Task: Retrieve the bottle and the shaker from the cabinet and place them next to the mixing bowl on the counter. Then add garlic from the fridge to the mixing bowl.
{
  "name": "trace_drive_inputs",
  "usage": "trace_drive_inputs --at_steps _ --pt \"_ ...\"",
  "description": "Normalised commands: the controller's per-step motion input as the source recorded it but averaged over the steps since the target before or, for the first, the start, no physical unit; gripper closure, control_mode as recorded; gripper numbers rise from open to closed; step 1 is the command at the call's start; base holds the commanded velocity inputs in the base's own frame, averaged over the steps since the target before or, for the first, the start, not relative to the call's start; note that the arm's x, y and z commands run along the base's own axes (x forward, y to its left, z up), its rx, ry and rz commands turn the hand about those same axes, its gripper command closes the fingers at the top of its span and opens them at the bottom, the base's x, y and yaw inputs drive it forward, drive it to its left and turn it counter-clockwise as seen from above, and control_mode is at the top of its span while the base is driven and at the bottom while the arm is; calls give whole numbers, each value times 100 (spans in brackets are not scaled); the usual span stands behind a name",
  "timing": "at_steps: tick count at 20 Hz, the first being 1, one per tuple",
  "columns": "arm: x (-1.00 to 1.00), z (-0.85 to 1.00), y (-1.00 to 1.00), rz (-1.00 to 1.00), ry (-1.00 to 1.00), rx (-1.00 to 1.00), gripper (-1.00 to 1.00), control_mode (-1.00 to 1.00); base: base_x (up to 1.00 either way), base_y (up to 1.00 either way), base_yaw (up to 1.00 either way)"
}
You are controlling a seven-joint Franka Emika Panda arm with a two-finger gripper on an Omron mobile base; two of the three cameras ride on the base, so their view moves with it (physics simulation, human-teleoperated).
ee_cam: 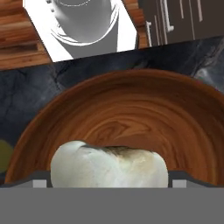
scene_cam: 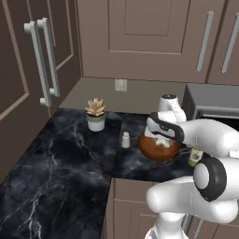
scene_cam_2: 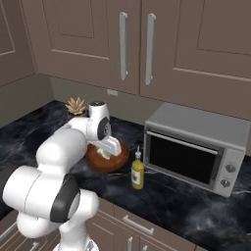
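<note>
While the fingers (ee_cam: 109, 186) sit spread wide w/ garlic (ee_cam: 109, 165) between them over the mixing bowl (scene_cam_2: 105, 162), bottle (scene_cam_2: 138, 171) & shaker (scene_cam: 125, 139) stand beside it on the black tabletop (scene_cam: 60, 158), near a grey microwave (scene_cam_2: 196, 147), under shut brown cabinet (scene_cam_2: 162, 44) doors.

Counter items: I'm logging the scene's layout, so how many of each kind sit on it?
Bottle: 1
Shaker: 1
Wooden bowl, with garlic over it: 1
Potted plant: 1
Microwave: 1
Total: 5 on the counter, plus the garlic.
</note>
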Motion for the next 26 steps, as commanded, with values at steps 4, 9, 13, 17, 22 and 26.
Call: trace_drive_inputs --at_steps 4,9,13,17,22,26 --pt "6 -20 -25 0 2 0 100 -100 0 0 0" --pt "45 -10 0 0 1 0 100 -100 0 0 0" --pt "13 -7 0 0 0 0 100 -100 0 0 0" --pt "0 -1 1 0 0 0 -100 -100 0 0 0" --pt "0 0 0 0 0 0 -100 -100 0 0 0" --pt "0 3 0 0 0 1 -100 -100 0 0 0"
